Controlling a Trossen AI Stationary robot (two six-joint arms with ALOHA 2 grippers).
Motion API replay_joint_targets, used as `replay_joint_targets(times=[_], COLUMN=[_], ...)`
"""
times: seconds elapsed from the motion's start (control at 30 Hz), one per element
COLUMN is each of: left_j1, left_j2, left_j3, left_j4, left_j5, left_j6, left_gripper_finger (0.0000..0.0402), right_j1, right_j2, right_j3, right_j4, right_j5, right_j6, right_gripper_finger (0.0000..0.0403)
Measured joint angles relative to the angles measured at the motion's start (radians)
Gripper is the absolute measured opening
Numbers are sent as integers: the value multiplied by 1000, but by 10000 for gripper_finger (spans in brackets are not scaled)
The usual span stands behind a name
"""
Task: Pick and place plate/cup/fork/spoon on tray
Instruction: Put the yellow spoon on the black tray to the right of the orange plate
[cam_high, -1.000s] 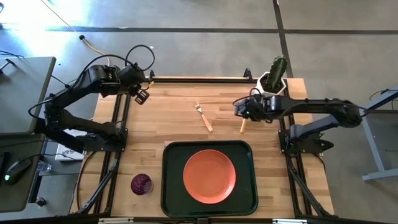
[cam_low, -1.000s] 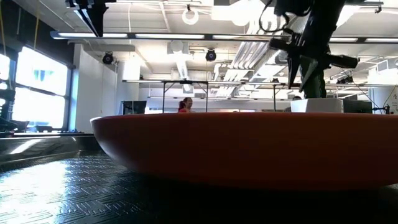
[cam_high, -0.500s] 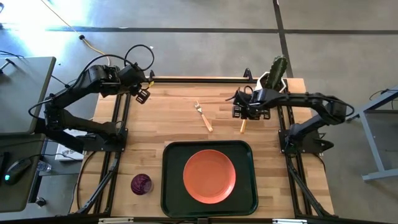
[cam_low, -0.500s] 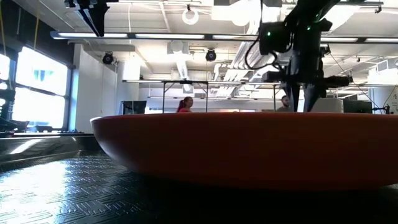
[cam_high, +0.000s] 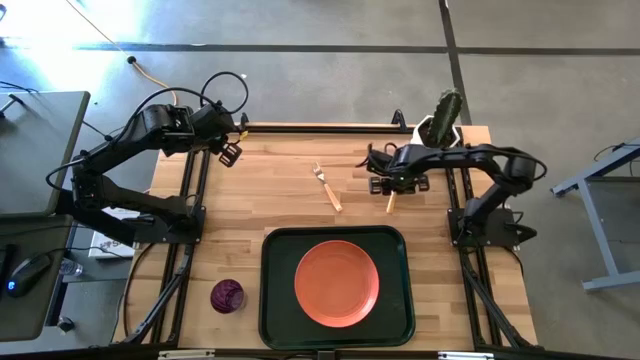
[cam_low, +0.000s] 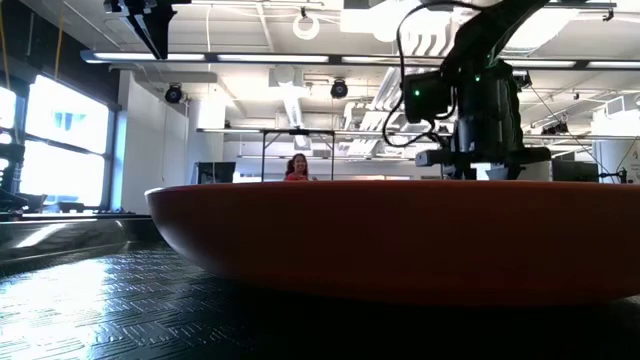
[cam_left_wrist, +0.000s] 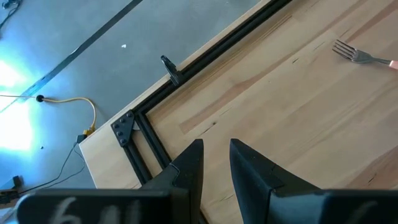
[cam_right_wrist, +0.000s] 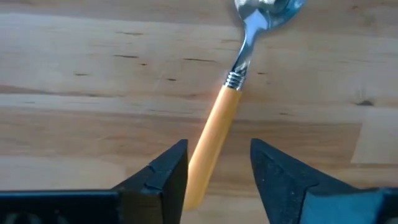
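The spoon (cam_high: 391, 202) lies on the bare wood beyond the tray's far right corner, and its bowl and wooden handle show in the right wrist view (cam_right_wrist: 224, 106). My right gripper (cam_high: 392, 186) is open and points down over it. Its fingers (cam_right_wrist: 163, 173) stand on either side of the handle's free end. The fork (cam_high: 327, 187) lies on the wood left of the spoon. The orange-red plate (cam_high: 337, 283) rests flat in the dark green tray (cam_high: 270, 290). The purple cup (cam_high: 227, 296) stands on the wood left of the tray. My left gripper (cam_high: 228, 154) waits at the far left corner with a narrow gap between its fingers.
A white pot with a green cactus (cam_high: 440, 124) stands at the far right corner, just behind my right arm. Black frame rails (cam_high: 300, 128) run along the far edge and both sides. Bare wood lies between fork, spoon and tray.
My right gripper has moved a little toward the table's near edge and down onto the spoon. It has turned to point down over the handle. The spoon, fork, plate and cup have stayed where they were.
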Motion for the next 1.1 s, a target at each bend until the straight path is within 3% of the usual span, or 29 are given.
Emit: replay_joint_targets(times=[0.2,0.4,0.73,1.1], left_j1=[0,0,0,0], left_j2=[0,0,0,0], left_j3=[0,0,0,0], left_j4=[0,0,0,26], left_j5=[0,0,0,-1], left_j6=[0,1,1,1], left_gripper_finger=[70,70,70,70], right_j1=[-22,-43,-105,-106], right_j2=[69,107,101,99], right_j3=[0,0,-63,-76], right_j4=[33,37,126,130], right_j5=[0,-8,-116,-111], right_j6=[-13,-39,-40,-47], right_gripper_finger=[183,173,123,52])
